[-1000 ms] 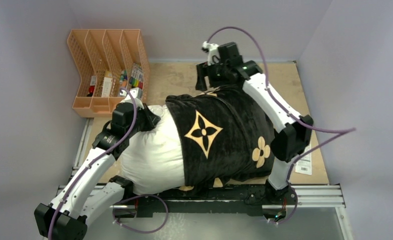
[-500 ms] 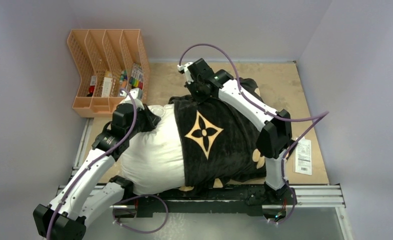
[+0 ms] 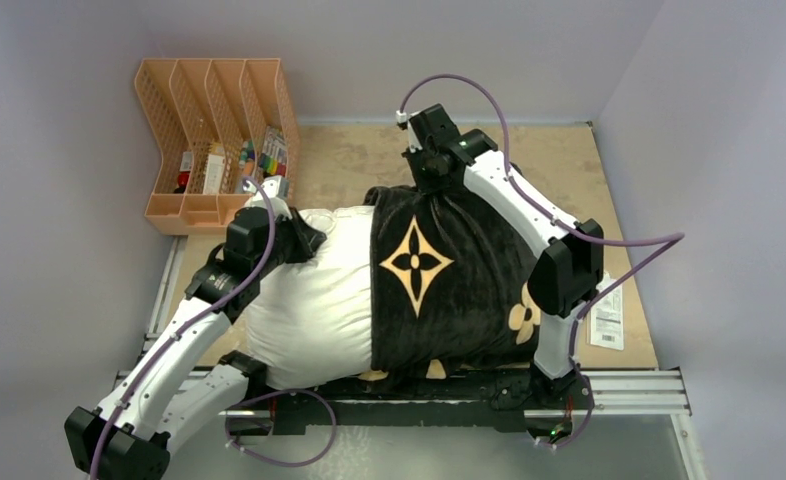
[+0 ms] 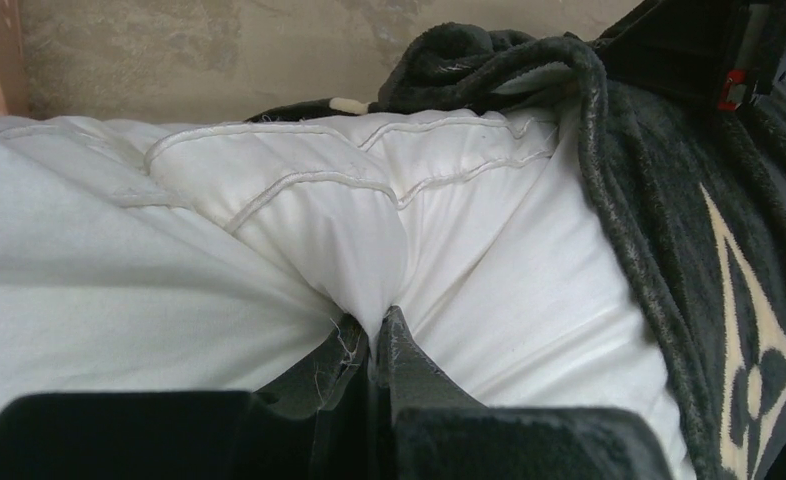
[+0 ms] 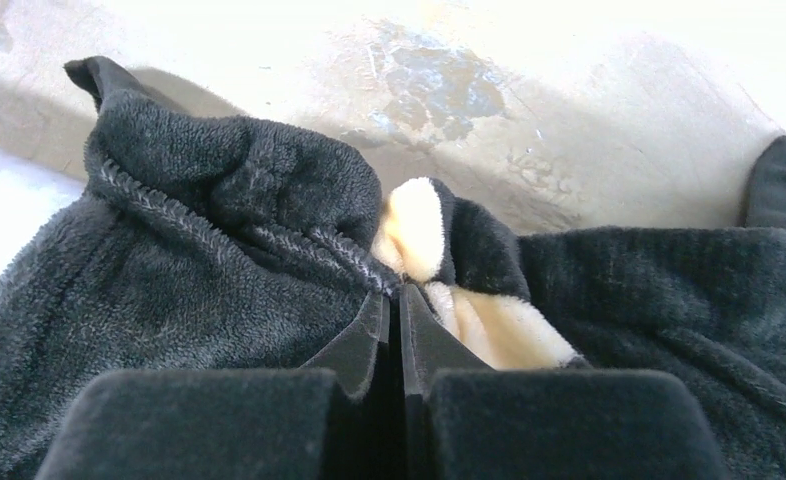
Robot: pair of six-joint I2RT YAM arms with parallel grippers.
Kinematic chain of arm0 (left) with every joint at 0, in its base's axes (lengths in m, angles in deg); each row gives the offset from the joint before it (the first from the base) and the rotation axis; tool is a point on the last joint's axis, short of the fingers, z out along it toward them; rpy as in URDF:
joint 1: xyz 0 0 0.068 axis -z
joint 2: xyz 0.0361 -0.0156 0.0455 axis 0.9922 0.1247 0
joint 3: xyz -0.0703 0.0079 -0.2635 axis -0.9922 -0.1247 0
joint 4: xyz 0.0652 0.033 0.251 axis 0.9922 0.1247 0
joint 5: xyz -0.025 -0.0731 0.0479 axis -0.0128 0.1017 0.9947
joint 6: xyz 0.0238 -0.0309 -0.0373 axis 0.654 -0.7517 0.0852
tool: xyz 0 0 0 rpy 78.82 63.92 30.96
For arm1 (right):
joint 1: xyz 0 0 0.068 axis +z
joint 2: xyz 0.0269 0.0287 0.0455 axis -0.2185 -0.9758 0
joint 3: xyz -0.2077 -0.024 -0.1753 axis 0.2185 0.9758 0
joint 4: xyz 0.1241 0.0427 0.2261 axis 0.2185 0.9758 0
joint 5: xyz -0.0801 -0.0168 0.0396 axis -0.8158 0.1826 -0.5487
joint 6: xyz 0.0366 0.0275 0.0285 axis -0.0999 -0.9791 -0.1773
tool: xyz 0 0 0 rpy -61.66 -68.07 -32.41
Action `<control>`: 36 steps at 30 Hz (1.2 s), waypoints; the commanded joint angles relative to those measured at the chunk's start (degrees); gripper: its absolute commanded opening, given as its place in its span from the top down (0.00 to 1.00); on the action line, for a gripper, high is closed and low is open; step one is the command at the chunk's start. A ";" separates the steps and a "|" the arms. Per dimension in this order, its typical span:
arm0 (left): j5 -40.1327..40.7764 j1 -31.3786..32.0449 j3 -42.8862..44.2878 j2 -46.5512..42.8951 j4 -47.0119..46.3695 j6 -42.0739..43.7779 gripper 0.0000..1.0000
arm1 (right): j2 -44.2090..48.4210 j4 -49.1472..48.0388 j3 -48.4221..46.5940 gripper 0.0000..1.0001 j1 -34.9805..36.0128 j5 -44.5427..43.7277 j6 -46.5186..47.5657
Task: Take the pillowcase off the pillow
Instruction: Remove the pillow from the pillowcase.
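**A:** Which way should the pull go?

**B:** Right. The pillow point(image 3: 309, 290) lies long-ways, left to right, on the tabletop point(image 3: 349, 155). The pillowcase point(image 3: 449, 280) covers only its right half, mouth facing left. Your right hand point(image 5: 401, 295) is pinched tight on the case's far hem, and your left hand point(image 4: 374, 330) is clamped on a fold of bare pillow.

**A:** And the rack point(image 3: 214, 95)?

**B:** Far-left corner, small bits inside, near the pillow's left end.

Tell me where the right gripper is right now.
In the top view, the right gripper sits at the far edge of the pillowcase, shut on a bunched fold of it, with the orange file rack away to its left.
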 commanded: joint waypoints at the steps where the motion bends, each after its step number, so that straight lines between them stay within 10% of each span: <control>1: 0.26 0.22 -1.45 -0.46 8.79 0.76 1.00 | 4.60 -1.58 -1.15 1.00 -6.70 -14.36 0.66; 6: 0.50 0.31 -1.40 -0.43 8.86 0.76 1.00 | 5.75 0.79 -4.58 0.94 -6.84 0.90 0.59; 9: 0.51 0.31 -1.40 -0.29 8.89 0.76 1.00 | 9.55 -0.53 -3.62 0.61 -6.83 4.58 0.94; 16: 0.19 0.31 -1.49 -0.26 8.62 0.84 1.00 | 21.28 -2.17 7.87 0.23 -6.83 1.33 -1.07; 25: 0.11 0.31 -1.45 0.69 8.59 0.89 1.00 | 21.97 -3.21 19.31 0.09 -0.27 16.98 0.01; 27: -0.06 0.31 -1.49 0.86 8.59 0.84 1.00 | 19.02 -1.73 19.00 0.14 3.86 7.00 1.47; 31: 0.67 0.55 -1.49 0.07 8.80 0.70 1.00 | 14.91 3.66 17.43 0.56 2.96 -15.41 -3.28; 34: 1.68 0.94 -1.48 -0.22 9.12 0.43 1.00 | 19.96 -2.41 21.23 0.98 -3.38 -16.22 -3.56; 36: 2.30 1.16 -1.42 -0.05 9.41 0.26 1.00 | 23.50 -7.04 24.12 1.00 -9.49 -15.52 -3.08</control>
